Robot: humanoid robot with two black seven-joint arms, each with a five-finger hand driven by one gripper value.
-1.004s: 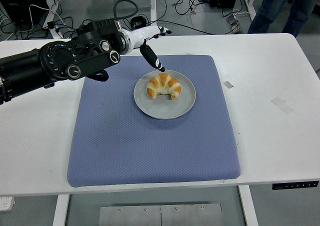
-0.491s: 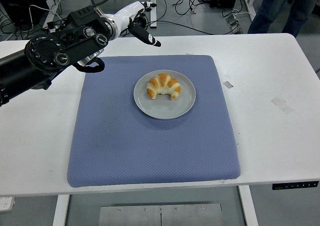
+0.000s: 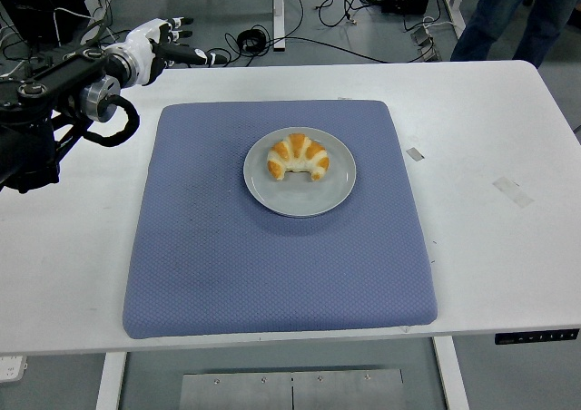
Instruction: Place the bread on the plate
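Golden croissant bread [image 3: 298,156] on round grey plate [image 3: 338,185] mid-frame, my left hand [image 3: 168,47] upper left, fingers extended, holding nothing

bread [image 3: 298,156]: golden-brown with pale cream stripes, to the right of and nearer than the left hand
plate [image 3: 313,199]: plain light grey
mat [image 3: 272,274]: blue-violet with a fine dotted weave
table [image 3: 490,247]: white
left hand [image 3: 168,47]: white shell, black fingers
left arm [image 3: 45,111]: black with silver joint rings
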